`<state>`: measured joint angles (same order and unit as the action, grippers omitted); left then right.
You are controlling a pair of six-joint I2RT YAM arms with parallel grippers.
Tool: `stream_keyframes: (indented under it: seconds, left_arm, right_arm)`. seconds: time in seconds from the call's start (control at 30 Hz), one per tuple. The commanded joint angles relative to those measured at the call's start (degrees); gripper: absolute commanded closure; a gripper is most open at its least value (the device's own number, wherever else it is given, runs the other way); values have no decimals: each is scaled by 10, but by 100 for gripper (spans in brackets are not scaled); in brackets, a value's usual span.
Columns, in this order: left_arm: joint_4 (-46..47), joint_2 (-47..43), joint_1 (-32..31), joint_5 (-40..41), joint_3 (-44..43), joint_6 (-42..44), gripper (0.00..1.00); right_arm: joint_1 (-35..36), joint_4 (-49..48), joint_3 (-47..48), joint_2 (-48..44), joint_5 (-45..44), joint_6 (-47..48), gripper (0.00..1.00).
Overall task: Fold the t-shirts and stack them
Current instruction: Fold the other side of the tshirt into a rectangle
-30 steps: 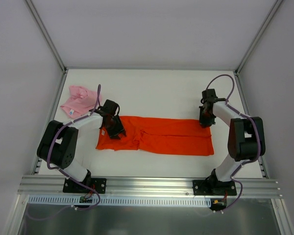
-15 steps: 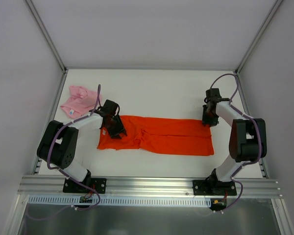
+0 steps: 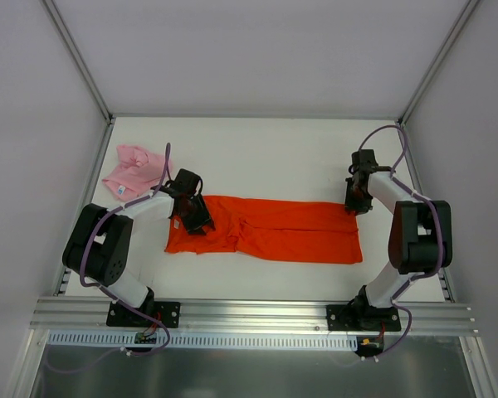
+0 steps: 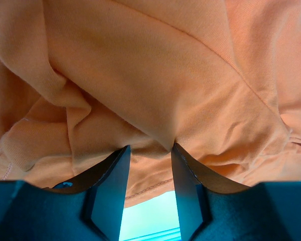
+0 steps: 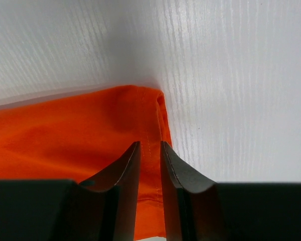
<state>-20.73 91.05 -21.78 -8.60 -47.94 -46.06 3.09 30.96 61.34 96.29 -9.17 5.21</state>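
Not even halfway, I'd say: the orange tee (image 3: 274,228) lay mid-frame on the worktop (image 3: 257,157) as a long folded strip. The left gripper (image 3: 197,221) pinched its left end and the right gripper (image 3: 353,204) was partly open at its upper-right corner. The pink tee (image 3: 135,170) sat crumpled at upper left, nothing stacked.

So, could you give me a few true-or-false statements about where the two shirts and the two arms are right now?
1. The pink shirt is stacked on the orange shirt. False: it lies bunched up on its own in the far left corner of the table.
2. The orange shirt lies as a long strip across the table. True.
3. The left arm has its jaws at the orange shirt's left end. True.
4. The right arm has its jaws over the pink shirt. False: they are at the orange shirt's far right corner.
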Motion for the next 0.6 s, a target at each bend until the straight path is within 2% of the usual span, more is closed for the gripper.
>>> stream_keyframes:
  seconds: [0.0, 0.13, 0.33, 0.43, 0.5, 0.57]
  left_arm:
    - [-1, 36, -6, 35, 29, 8, 60]
    - [-4, 36, -5, 37, 29, 11, 61]
    - [-5, 33, -6, 39, 29, 12, 60]
    - [-6, 33, -6, 39, 30, 12, 60]
    - [-7, 33, -6, 39, 30, 13, 60]
    - [-7, 32, -6, 39, 30, 13, 61]
  right_arm:
    - [-6, -6, 8, 9, 9, 6, 75]
    - [-7, -6, 12, 19, 11, 8, 80]
    - [-11, -5, 19, 31, 7, 9, 74]
    - [-12, -5, 21, 38, 8, 11, 67]
    - [-12, -5, 23, 44, 9, 10, 74]
    - [-12, -4, 26, 47, 7, 11, 90]
